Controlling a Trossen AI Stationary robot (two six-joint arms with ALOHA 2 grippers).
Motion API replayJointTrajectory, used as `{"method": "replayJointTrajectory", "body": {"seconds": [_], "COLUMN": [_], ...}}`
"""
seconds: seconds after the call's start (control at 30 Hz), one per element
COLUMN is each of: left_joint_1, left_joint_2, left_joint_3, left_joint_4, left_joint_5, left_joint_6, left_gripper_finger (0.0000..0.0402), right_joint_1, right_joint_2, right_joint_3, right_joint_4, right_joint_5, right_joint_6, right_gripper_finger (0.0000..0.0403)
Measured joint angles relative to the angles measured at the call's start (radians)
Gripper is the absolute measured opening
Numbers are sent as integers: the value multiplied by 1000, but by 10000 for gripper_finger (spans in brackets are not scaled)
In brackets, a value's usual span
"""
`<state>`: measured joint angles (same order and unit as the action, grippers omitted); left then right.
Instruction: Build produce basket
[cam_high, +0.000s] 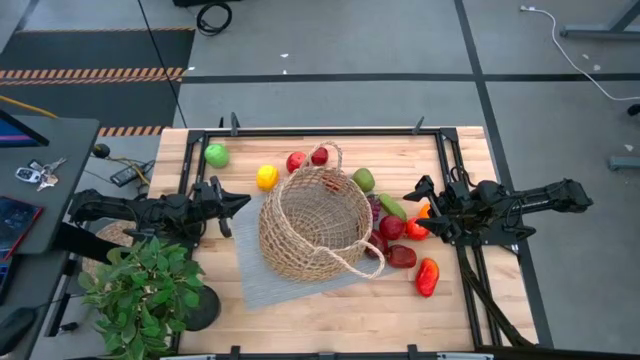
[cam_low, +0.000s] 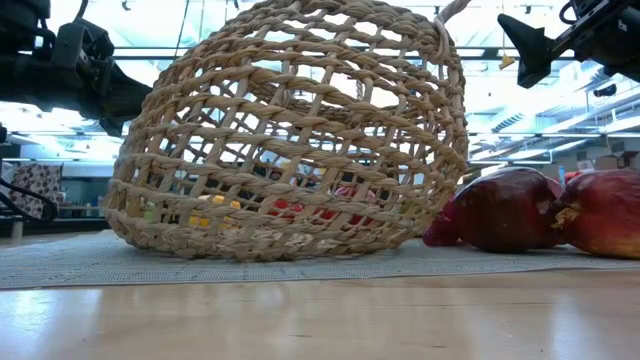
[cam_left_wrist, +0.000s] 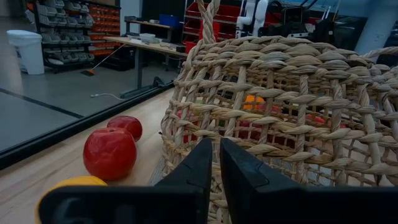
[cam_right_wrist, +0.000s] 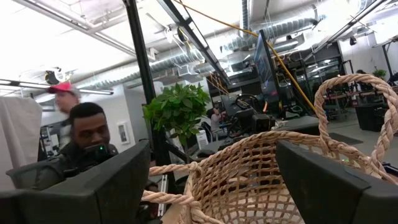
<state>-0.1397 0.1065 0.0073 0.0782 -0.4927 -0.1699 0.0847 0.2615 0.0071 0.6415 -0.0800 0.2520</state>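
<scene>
Wooden planks make up the table, with a grey mat laid across its middle and a leafy potted plant at the 8 o'clock corner. On the mat the basket lies tipped, its open mouth facing up toward the overhead camera and one looped handle hanging out toward 5 o'clock.

Around it the produce is scattered. A green apple, a lemon and two red apples sit from 10 to 12 o'clock of the basket. A green pear sits at 2 o'clock, and a cluster of red fruit and a red pepper crowd the 3 to 5 o'clock side.

At 9 o'clock the left gripper hangs just beside the basket wall, its fingers pressed nearly together on nothing. At 3 o'clock the right gripper hovers above the red cluster, fingers spread wide, empty. A person sits beyond the table.
</scene>
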Motion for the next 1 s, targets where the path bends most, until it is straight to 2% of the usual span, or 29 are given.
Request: {"method": "replayJointTrajectory", "body": {"seconds": [1.0], "left_joint_1": [0], "left_joint_2": [0], "left_joint_3": [0], "left_joint_4": [0], "left_joint_5": [0], "left_joint_6": [0], "left_gripper_finger": [37], "right_joint_1": [0], "right_joint_2": [0], "right_joint_3": [0], "right_joint_4": [0], "right_joint_5": [0], "right_joint_6": [0], "right_gripper_finger": [351]}}
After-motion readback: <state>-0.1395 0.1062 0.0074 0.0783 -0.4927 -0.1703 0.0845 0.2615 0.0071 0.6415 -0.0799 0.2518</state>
